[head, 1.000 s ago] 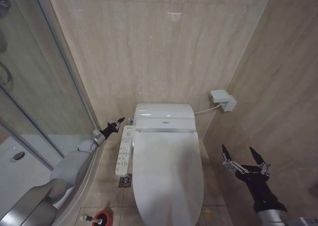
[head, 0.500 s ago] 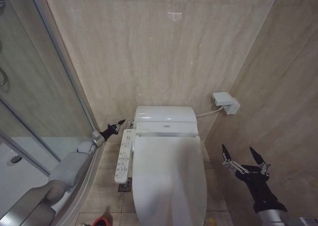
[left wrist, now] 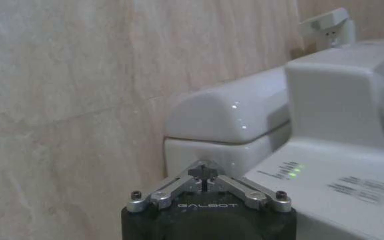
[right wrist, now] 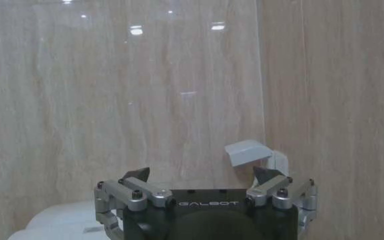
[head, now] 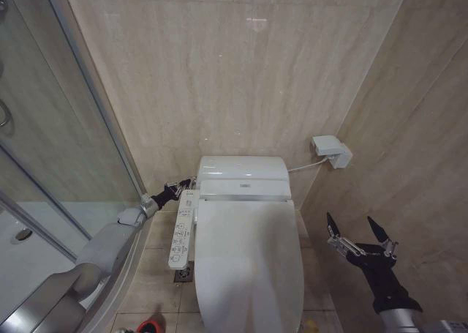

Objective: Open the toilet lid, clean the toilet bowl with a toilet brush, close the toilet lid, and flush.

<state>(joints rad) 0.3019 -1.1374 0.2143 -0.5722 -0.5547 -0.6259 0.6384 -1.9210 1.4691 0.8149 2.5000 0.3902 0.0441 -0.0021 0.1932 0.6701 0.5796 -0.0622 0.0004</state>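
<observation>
Head view shows the toilet lid lying flat and closed over the toilet bowl, which stands on the floor against the back wall. So the task looks nearly done, and I think the step now is the flush.

The left gripper reaches to the back corner of the toilet, right at the top end of the white button panel on the toilet's left side. Its jaws are pressed together into one tip. From the left wrist view, that tip sits just by the corner where the tank meets the panel.

To do this well, the tip should push the metal flush lever on the tank's left side, straight and gently, and not slide onto the panel buttons. The buttons are small and close together.

The right gripper hangs in the air by the toilet's right side, well apart from it, with its jaws wide apart. It is just waiting.

At the bottom edge of the head view, a bit of the red holder cup stands on the floor. I cannot tell if the toilet brush is in it.

The word GALBOT is printed on both grippers. The marks on the panel are too small to read.
</observation>
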